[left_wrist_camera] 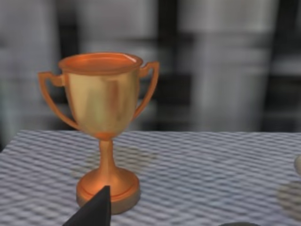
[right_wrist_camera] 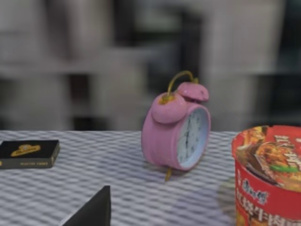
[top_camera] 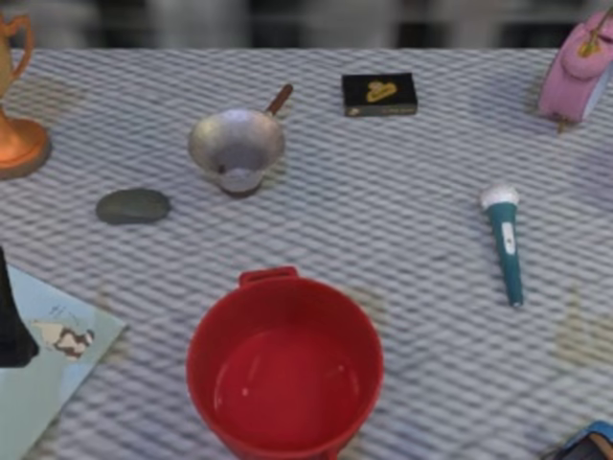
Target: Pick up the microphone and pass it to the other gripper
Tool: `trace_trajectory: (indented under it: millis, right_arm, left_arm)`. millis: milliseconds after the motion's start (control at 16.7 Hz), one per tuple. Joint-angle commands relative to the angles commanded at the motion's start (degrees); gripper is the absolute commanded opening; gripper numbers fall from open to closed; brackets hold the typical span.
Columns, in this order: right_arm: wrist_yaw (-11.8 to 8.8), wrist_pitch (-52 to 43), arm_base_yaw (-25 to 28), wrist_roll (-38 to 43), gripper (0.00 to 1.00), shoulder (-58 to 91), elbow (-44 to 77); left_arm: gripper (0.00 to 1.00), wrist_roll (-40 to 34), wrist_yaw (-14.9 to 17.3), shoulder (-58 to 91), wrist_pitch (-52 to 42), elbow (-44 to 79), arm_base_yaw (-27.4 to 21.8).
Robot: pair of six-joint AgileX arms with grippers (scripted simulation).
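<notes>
2 arms: both parked off the work area, neither near mic
Microphone (top_camera: 505,243): flat on counter (top_camera: 402,192), right side, head toward far edge, untouched
Left claw (top_camera: 11,321): at left edge over a blue card (top_camera: 43,369); open/closed can't tell
Right claw: only 1 dark fingertip (right_wrist_camera: 91,209) seen in wrist view; state can't tell
Red pot (top_camera: 284,364): near-centre, well left of mic
</notes>
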Motion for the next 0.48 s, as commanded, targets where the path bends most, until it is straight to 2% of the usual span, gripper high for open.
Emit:
trace_trajectory:
  millis: [240, 480]
  right_arm:
    - [0.0, -1.0, 0.4, 0.4, 1.0, 1.8, 1.6]
    - [0.2, -6.8, 2.6, 2.8, 1.0, 12.6, 10.8]
  left_arm:
    - [1.0, 0.0, 0.0, 0.0, 0.0, 0.0, 0.0]
    - [1.0, 0.0, 0.0, 0.0, 0.0, 0.0, 0.0]
